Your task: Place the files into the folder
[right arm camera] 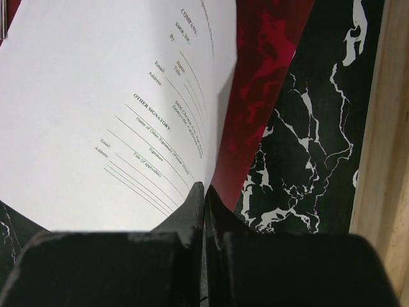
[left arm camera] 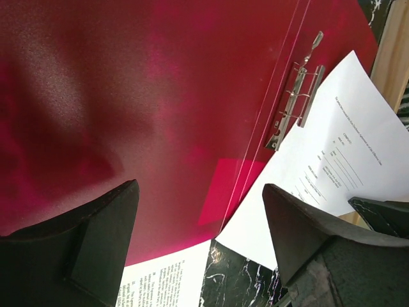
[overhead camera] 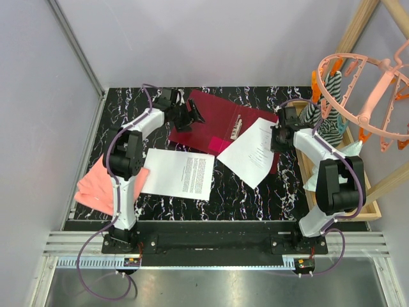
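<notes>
Over the folder (left arm camera: pixel 160 96), left fingers (left arm camera: pixel 96 249) gape; right fingers (right arm camera: pixel 188 214) pinch paper (right arm camera: pixel 96 96).

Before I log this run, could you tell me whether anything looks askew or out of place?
One sheet lies crooked across the open folder, overhanging its near edge, pinched in the right pincer. A second sheet sits on the table, outside the folder.

white left arm (overhead camera: pixel 128 195) and right arm (overhead camera: pixel 317 148), black joints (overhead camera: pixel 127 157), purple cables (overhead camera: pixel 108 155), black fingers (left arm camera: pixel 96 249).
</notes>
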